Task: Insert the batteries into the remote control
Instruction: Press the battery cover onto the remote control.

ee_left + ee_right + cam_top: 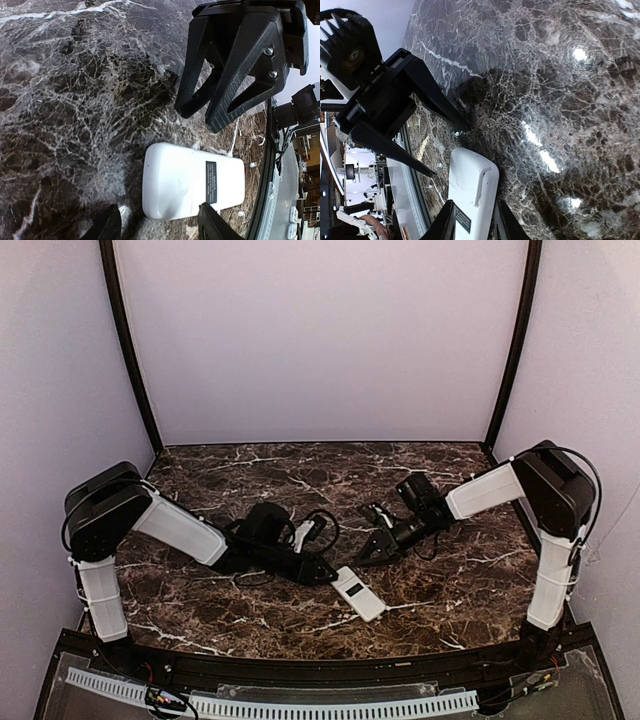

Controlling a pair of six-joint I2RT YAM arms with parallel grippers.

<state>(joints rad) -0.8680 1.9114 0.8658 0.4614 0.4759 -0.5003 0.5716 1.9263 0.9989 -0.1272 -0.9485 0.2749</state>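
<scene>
The small flat white plastic remote control [358, 593] lies with its plain back up on the dark marbled tabletop [250, 470], between the two arms and toward the near edge. A dark label strip sits near the middle. The right tool [474, 202] straddles it across its width, fingers [507, 227] partly apart and close beside its long sides. I cannot tell whether they squeeze it. The left tool [157, 206] is released, its fingers wide apart at the remote's edge, one clear beyond the rounded end.
</scene>
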